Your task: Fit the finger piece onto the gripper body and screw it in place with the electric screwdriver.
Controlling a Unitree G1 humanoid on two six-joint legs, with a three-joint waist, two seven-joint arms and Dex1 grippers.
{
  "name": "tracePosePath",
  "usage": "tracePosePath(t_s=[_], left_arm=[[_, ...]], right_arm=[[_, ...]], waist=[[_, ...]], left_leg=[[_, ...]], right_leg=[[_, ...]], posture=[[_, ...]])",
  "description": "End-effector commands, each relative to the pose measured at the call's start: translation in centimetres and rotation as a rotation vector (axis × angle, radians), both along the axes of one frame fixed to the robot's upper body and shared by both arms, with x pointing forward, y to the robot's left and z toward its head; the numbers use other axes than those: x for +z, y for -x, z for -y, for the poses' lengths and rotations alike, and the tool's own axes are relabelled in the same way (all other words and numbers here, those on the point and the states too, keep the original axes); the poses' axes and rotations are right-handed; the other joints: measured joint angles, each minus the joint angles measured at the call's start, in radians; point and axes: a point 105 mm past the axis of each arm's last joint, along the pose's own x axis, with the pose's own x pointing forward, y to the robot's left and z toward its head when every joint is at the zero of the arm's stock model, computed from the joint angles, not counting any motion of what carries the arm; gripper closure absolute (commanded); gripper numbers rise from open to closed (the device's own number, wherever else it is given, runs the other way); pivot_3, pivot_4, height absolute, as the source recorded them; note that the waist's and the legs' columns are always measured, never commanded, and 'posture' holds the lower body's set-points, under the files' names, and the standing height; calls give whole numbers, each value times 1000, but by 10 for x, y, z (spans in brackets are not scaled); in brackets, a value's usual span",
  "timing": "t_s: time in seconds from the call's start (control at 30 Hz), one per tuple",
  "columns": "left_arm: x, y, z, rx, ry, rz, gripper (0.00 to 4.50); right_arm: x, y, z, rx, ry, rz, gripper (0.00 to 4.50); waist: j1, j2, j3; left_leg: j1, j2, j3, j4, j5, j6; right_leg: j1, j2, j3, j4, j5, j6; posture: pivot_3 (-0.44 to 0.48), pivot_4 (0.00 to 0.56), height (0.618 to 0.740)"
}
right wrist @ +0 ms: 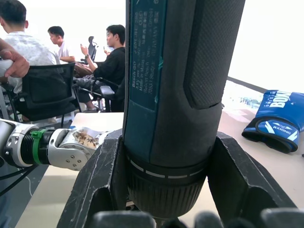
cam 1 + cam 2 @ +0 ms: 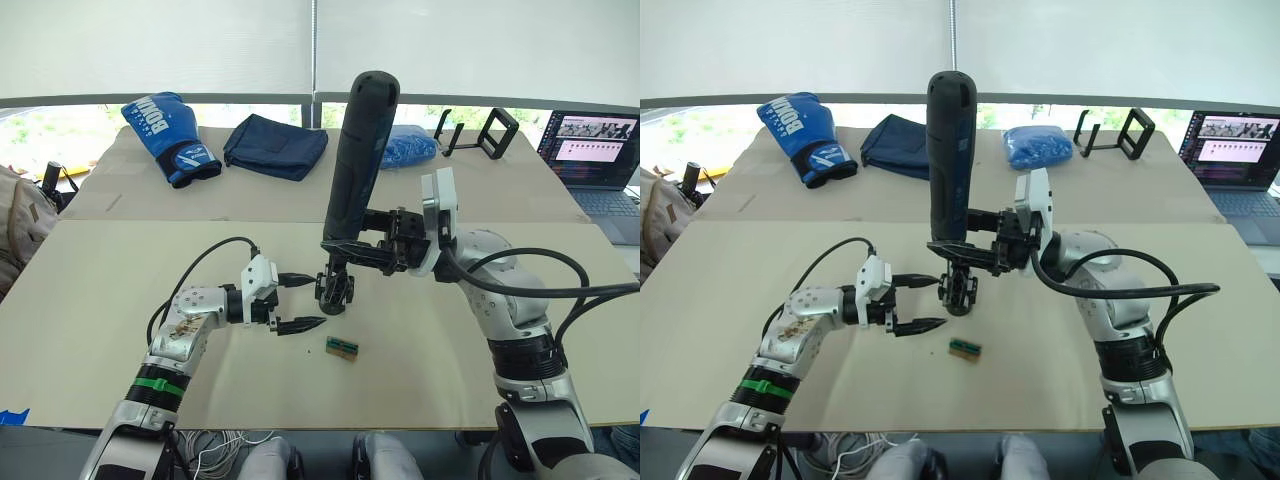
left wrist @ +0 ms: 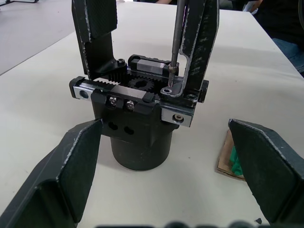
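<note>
The gripper body (image 2: 336, 290) stands on the tan table (image 2: 120, 300), a round black base (image 3: 137, 147) with a geared rail on top. Two black tapered fingers rise from the rail. The finger piece (image 3: 199, 42) is the one beside the screwdriver's thin bit (image 3: 176, 38), whose tip rests on a screw at that finger's foot. My right gripper (image 2: 345, 250) is shut on the electric screwdriver (image 2: 358, 160), holding it upright over the body. My left gripper (image 2: 320, 301) is open just left of the body, its fingers (image 3: 71, 175) flanking the base without touching it.
A small green-and-brown block (image 2: 342, 348) lies just in front of the body. At the back are a blue boxing glove (image 2: 170, 135), a navy bag (image 2: 275, 145), a blue pouch (image 2: 405, 145), a black stand (image 2: 478, 130) and a laptop (image 2: 595, 150). Seated people (image 1: 57, 52) show beyond the table.
</note>
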Motion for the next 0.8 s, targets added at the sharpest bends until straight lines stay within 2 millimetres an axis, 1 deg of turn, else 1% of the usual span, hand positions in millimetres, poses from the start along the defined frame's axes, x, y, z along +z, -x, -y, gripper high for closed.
tracePosePath(t_s=[0.03,0.8], left_arm=[[8,1,3,-23,6,40,0],[6,3,5,-21,22,37,0]], right_arm=[[17,10,0,27,-36,82,2535],[8,6,2,-14,-6,85,2535]], waist=[[0,0,0],[1,0,0]], left_leg=[[0,0,0,0,0,0],[0,0,0,0,0,0]], right_leg=[[0,0,0,0,0,0],[0,0,0,0,0,0]], posture=[[0,150,740],[0,150,740]])
